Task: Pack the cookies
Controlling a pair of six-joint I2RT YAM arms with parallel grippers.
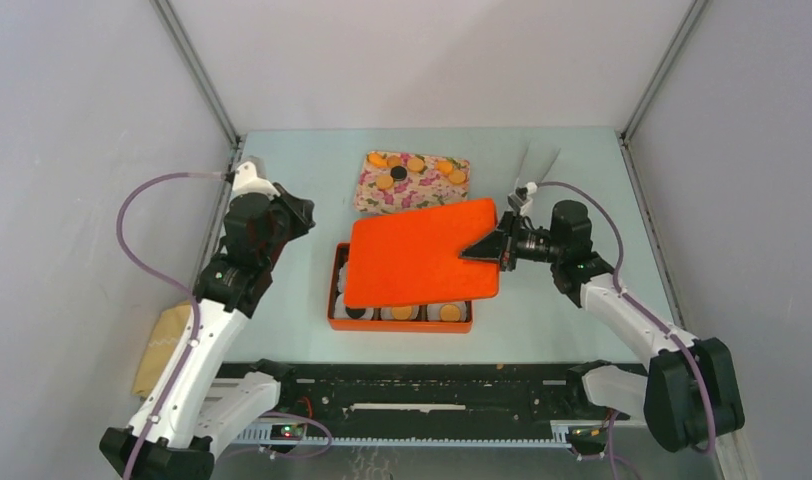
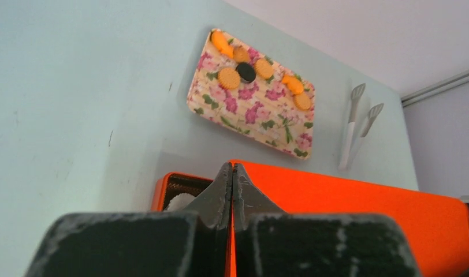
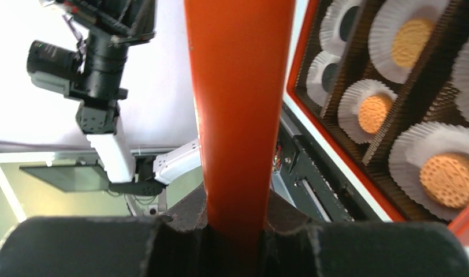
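Jaws of right gripper clamp orange lid.

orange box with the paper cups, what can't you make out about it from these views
- Top external: the flat orange lid, held by the right gripper, covers all but the front row of the orange rectangular box; the rest is hidden.
- Right wrist: the lid and the frame's right edge cut off part of it.
- Left wrist: the shut left gripper and the lid leave only one corner showing.
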